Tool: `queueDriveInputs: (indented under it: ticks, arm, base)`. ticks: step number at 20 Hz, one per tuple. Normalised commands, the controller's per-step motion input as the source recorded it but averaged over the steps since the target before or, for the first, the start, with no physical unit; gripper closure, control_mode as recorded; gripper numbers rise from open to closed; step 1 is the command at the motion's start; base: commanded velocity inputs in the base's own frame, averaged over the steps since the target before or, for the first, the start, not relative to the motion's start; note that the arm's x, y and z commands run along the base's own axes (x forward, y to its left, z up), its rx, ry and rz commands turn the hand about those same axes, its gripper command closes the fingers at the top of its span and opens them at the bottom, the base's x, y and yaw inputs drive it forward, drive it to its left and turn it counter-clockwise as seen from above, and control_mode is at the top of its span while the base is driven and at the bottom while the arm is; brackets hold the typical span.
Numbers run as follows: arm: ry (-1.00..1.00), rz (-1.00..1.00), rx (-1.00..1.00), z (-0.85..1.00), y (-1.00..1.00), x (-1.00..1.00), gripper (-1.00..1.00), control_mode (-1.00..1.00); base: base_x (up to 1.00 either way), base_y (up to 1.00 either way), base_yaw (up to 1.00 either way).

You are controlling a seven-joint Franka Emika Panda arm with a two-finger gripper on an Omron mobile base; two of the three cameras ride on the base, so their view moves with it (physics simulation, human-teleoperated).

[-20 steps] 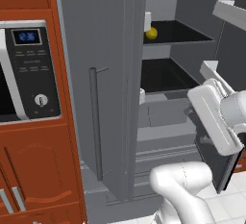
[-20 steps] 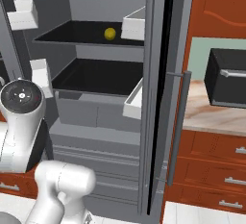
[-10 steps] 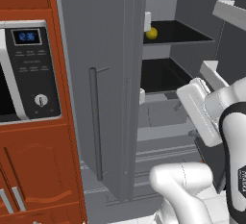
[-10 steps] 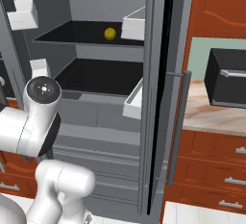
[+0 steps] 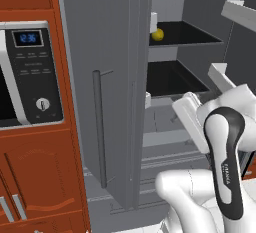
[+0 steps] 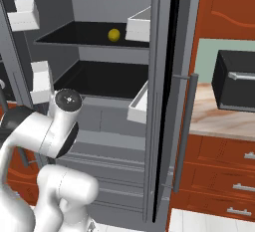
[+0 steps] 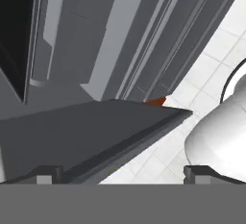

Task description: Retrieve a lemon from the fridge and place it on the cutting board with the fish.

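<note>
The fridge (image 5: 107, 52) stands with both doors swung open. The lemon (image 5: 157, 34) is a small yellow fruit on the upper black shelf; it appears as the lemon (image 6: 114, 35) near the front of that shelf. My arm (image 6: 55, 131) is bent low in front of the lower drawers, well below the lemon. In the hand view my gripper (image 7: 122, 174) is open, with nothing between its tips. It looks down at the grey drawer fronts, a door's edge and the white floor tiles. The cutting board and the fish are out of view.
The left door carries a long bar handle (image 5: 99, 127), and a microwave (image 5: 30, 72) sits in the orange cabinets beside it. White door bins (image 6: 140, 26) jut in from the right door (image 6: 167, 101). A black toaster oven (image 6: 236, 81) stands on the counter (image 6: 224, 124).
My arm has swung in front of the open fridge, its forearm coming further into both base views. The gripper stays open. The lemon has not moved.
</note>
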Motion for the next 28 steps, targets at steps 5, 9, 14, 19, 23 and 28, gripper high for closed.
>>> queueDriveInputs:
  ticks: [5,9,14,19,23,28]
  arm:
    - [0.02,0.0,0.0,-0.69,0.0,0.51,-1.0,-1.0]
    - [0.03,0.0,0.0,-0.47,0.03,0.39,-1.0,-1.0]
    - [0.0,0.0,0.0,-0.32,0.23,0.2,-1.0,-1.0]
    - [0.0,0.0,0.01,-0.3,0.29,0.24,-1.0,-1.0]
    - [0.0,0.0,0.04,-0.4,0.35,0.11,-1.0,-1.0]
    - [0.0,0.0,0.04,-0.3,0.25,0.08,-1.0,-1.0]
  base:
    - [0.0,0.0,0.0]
    - [0.0,0.0,0.0]
    - [0.0,0.0,0.0]
    - [0.0,0.0,0.0]
    - [0.0,0.0,0.0]
    - [0.0,0.0,0.0]
